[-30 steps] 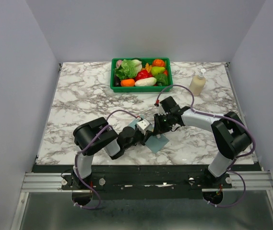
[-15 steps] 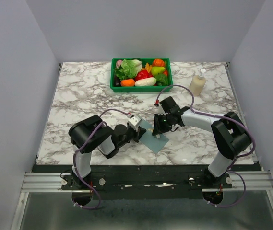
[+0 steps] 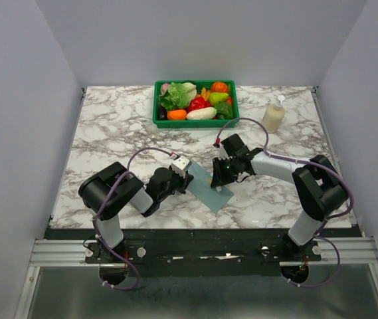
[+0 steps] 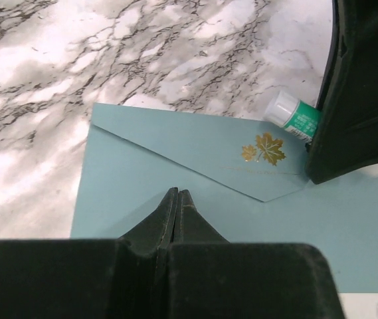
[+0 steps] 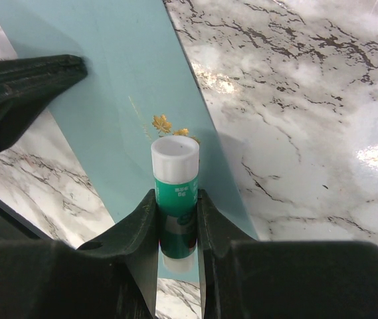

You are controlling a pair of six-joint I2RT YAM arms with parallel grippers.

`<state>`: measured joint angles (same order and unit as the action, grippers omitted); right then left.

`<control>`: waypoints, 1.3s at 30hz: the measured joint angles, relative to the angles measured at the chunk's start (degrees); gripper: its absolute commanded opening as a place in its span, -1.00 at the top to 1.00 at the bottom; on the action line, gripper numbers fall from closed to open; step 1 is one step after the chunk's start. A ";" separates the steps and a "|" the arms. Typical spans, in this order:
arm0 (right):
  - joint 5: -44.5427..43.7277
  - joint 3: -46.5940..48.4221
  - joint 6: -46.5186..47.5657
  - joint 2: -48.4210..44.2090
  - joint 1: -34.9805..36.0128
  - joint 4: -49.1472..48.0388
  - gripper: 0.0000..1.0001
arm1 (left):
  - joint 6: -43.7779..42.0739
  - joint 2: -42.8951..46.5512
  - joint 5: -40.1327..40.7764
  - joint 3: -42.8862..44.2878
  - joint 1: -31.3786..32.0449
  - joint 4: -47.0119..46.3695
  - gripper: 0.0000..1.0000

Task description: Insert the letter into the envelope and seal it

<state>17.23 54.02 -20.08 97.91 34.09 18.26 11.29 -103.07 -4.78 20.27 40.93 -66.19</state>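
1. marble-patterned table (image 3: 109,133), white with grey veins, fills the top view between plain grey walls (image 3: 16,100). a metal rail (image 3: 62,249) runs along its near edge.
2. at the back stands a green tray (image 3: 195,123) heaped with toy vegetables (image 3: 195,100). a pump bottle (image 3: 273,114) stands apart to its right.
3. the envelope (image 3: 208,189) lies flat near the front centre, askew to the table's edge, between the two arms.
4. the left gripper (image 3: 189,178) reaches it from the left and the right gripper (image 3: 220,179) from the back right. both tips are over the teal paper.
5. left wrist view: the left jaws are pressed together with nothing between them. their tips are over the envelope's body just below the flap, and whether they touch the paper cannot be told.
6. the flap is folded down over the body, with a gold leaf mark (image 4: 263,149) near its point.
7. a glue stick (image 4: 293,116), white-capped with a green label, sticks out from behind the right gripper's black finger, close to the flap's point. veined marble lies beyond the envelope.
8. right wrist view: the right jaws clamp the glue stick by its green body. the cap points away from the wrist, over the envelope beside the leaf mark.
9. the marble here is glossy, with bright glare patches at the right. the left gripper's dark finger comes in from the left over the envelope's edge.
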 measured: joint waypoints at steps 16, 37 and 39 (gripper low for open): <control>0.04 -0.02 -0.02 0.00 0.00 -0.09 0.99 | -1.07 5.84 -0.20 6.58 0.39 11.93 1.00; 0.15 -0.11 -0.04 0.00 0.00 -0.20 0.99 | -1.90 -0.70 -0.35 8.72 2.14 11.54 1.00; 0.15 -0.11 -0.04 0.00 0.00 -0.20 0.99 | -1.77 -1.03 -0.17 8.50 2.93 10.60 1.00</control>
<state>17.39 53.91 -20.12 97.91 34.09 18.06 9.52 -104.09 -4.95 28.77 43.86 -55.59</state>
